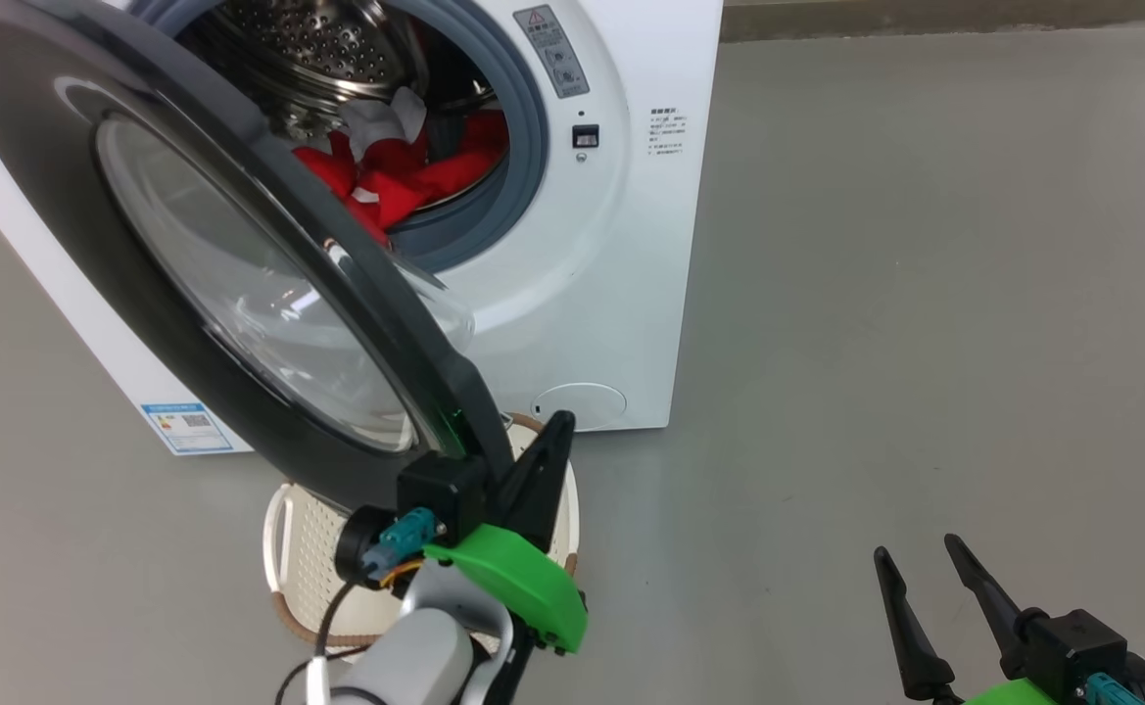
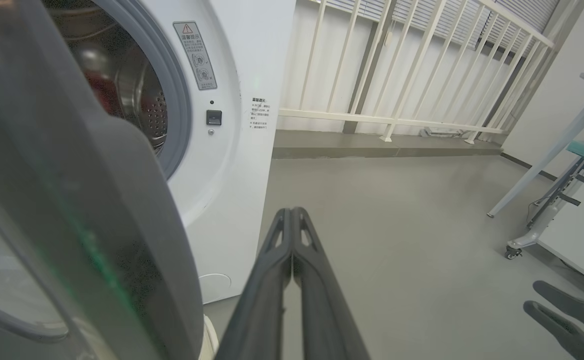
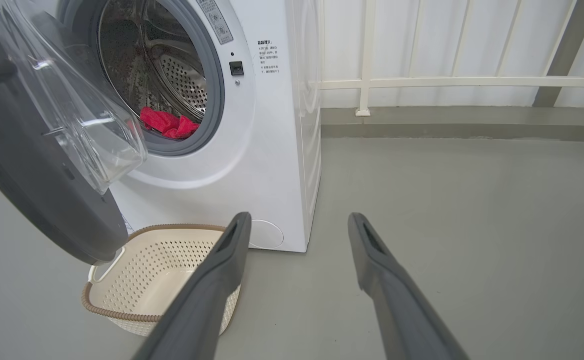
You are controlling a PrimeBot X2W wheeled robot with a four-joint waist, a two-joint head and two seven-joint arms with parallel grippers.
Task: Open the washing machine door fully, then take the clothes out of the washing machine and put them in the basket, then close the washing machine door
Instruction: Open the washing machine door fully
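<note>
Door (image 1: 239, 284): swung out from the washer (image 1: 611, 245) and hinged on the port's left side. It stands at an angle, with the glass bulge facing the drum. In the head view its lower black rim overhangs the basket (image 1: 308, 548).

Port: uncovered, steel drum visible. The clothes (image 1: 405, 181), red with a white piece on top, lie in the drum bottom against the grey seal. They also show in the right wrist view (image 3: 167, 125).

Basket: on the floor (image 1: 925, 294) in front of the washer, under the door's lower edge, rim up (image 3: 122, 305).

Left gripper (image 1: 554, 431): fingers pressed together with nothing between them. It sits just beside the door's lower rim, on its right, above the basket. I cannot tell whether it touches the rim. In its own view (image 2: 292, 214) the door (image 2: 72, 200) looms close on the left.

Right gripper (image 1: 917, 548): fingers spread, holding nothing. It is low over bare floor, well apart from the washer, and points toward the washer's right front corner (image 3: 299, 220).
</note>
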